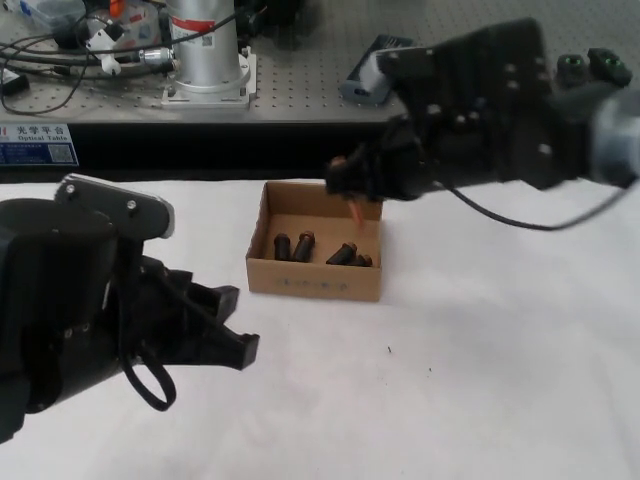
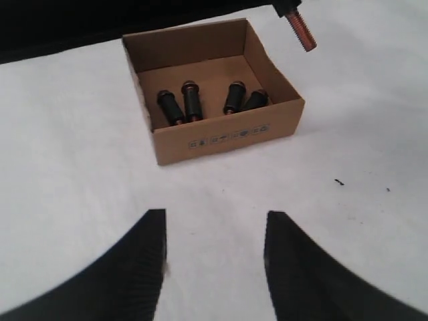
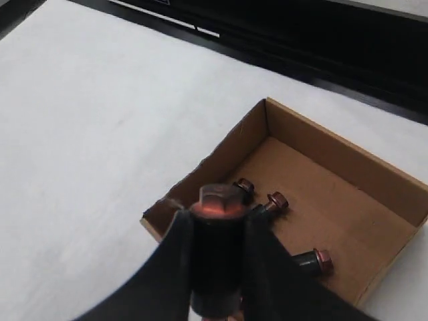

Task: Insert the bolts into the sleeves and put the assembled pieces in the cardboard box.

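The cardboard box (image 1: 313,281) stands on the white cloth at mid-bench, with several assembled bolt-and-sleeve pieces (image 1: 303,245) lying inside. My right gripper (image 1: 350,185) hangs over the box's far right corner, shut on another assembled piece (image 1: 356,211) whose copper thread points down. In the right wrist view its fingers (image 3: 175,254) clamp the black sleeve (image 3: 215,234), bolt head up, above the box (image 3: 334,144) and the pieces (image 3: 275,200). My left gripper (image 1: 232,325) is open and holds nothing, near the cloth in front of the box (image 2: 227,137). The held bolt (image 2: 299,30) hangs above the pieces (image 2: 192,100).
Behind the cloth runs a black edge and a perforated metal table with a metal post (image 1: 205,50), cables (image 1: 60,45) and a blue label (image 1: 38,143). White cloth (image 1: 480,380) spreads open to the right of the box and in front of it.
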